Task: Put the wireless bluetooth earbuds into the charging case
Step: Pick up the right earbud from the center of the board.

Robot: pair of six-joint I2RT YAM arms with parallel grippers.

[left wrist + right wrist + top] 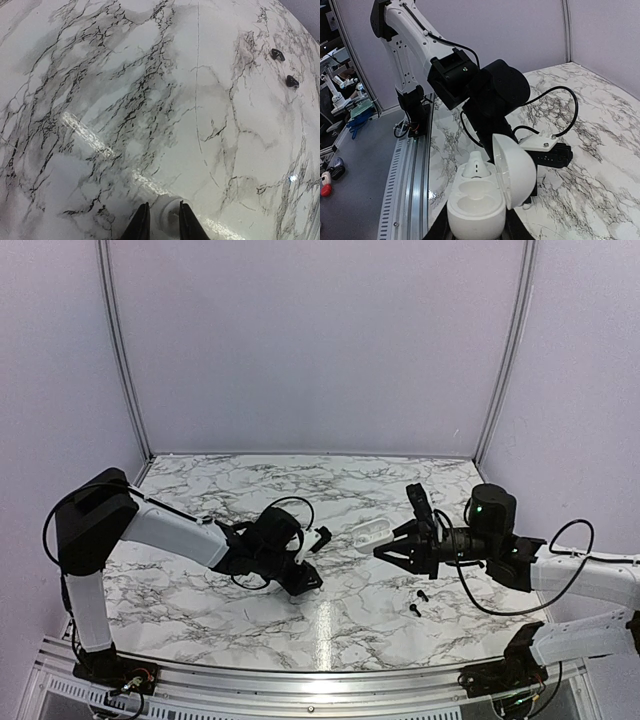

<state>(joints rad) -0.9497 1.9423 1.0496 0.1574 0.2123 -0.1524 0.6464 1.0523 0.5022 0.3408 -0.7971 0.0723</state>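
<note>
My right gripper [388, 544] is shut on the open white charging case [372, 532] and holds it above the table. In the right wrist view the case [472, 212] has its lid [516, 170] swung open. One white earbud [476, 168] sits in the far slot and the near slot is empty. My left gripper [310, 582] is low over the table, left of the case. Its fingertips [139, 223] are part open around a second white earbud [167, 216]. Two black earbuds [418, 602] lie on the table below the case, and also show in the left wrist view [278, 54] [292, 81].
The marble tabletop [300, 490] is walled by pale panels at the back and sides. A metal rail [300, 680] runs along the near edge. The left arm's wrist and cables [490, 95] stand close behind the case.
</note>
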